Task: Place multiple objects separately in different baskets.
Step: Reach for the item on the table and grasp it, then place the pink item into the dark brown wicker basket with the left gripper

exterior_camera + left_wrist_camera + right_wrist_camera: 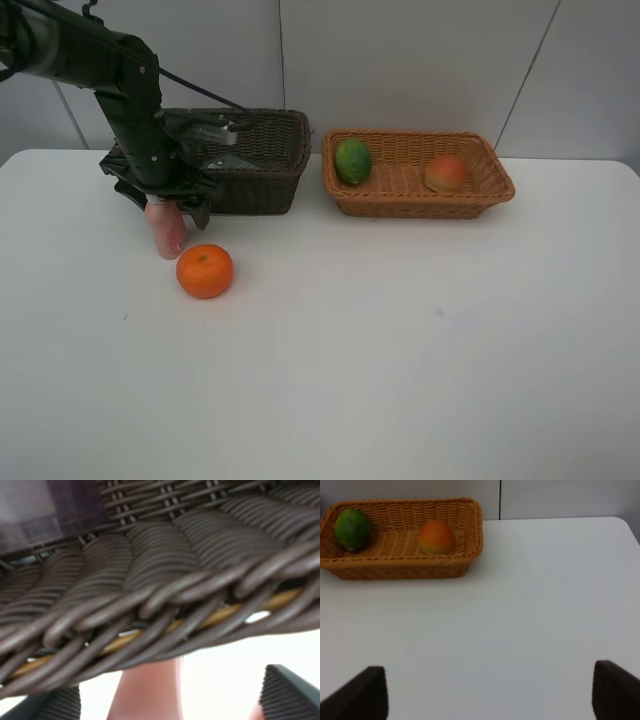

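Your left gripper [167,207] hangs with its jaws spread on either side of the pink bottle [168,235]. In the left wrist view a clear gap shows between the bottle and the right finger [287,695], so nothing is pinched. The bottle stands on the table [400,350], slightly tilted, just in front of the dark basket [255,160] at its left front corner. The orange [204,271] lies on the table near the bottle, on the side away from the basket. Your right gripper [488,680] is spread wide above bare table, with nothing between its fingers. Beyond it the light basket [395,570] holds the lime [352,528] and the peach [436,536], well apart.
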`<state>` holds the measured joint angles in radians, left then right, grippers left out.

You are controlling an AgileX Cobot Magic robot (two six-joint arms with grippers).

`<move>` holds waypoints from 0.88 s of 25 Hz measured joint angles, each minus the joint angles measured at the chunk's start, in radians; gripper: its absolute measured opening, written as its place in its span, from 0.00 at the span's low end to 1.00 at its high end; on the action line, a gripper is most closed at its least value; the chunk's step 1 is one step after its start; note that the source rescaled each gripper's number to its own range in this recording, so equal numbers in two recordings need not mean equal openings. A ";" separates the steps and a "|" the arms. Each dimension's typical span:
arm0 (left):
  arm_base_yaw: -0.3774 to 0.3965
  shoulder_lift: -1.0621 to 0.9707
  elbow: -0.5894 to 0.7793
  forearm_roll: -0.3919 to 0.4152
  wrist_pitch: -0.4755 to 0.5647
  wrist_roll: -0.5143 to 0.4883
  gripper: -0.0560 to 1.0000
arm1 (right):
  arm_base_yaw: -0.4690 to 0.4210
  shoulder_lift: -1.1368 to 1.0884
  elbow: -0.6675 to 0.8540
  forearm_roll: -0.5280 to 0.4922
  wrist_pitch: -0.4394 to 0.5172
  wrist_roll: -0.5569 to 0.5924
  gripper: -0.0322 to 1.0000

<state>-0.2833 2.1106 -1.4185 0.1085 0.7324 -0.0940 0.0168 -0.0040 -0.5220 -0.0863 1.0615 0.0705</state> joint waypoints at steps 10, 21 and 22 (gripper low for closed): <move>0.000 0.000 0.000 -0.002 0.004 0.020 0.42 | 0.000 0.000 0.000 0.000 0.000 0.000 0.89; 0.000 0.000 0.000 -0.004 0.007 0.026 0.42 | 0.000 0.000 0.000 0.000 0.000 0.000 0.89; 0.000 0.000 0.000 -0.004 0.007 0.026 0.42 | 0.000 0.000 0.000 0.000 0.000 0.000 0.89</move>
<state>-0.2833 2.1106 -1.4185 0.1045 0.7393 -0.0677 0.0168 -0.0040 -0.5220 -0.0863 1.0615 0.0705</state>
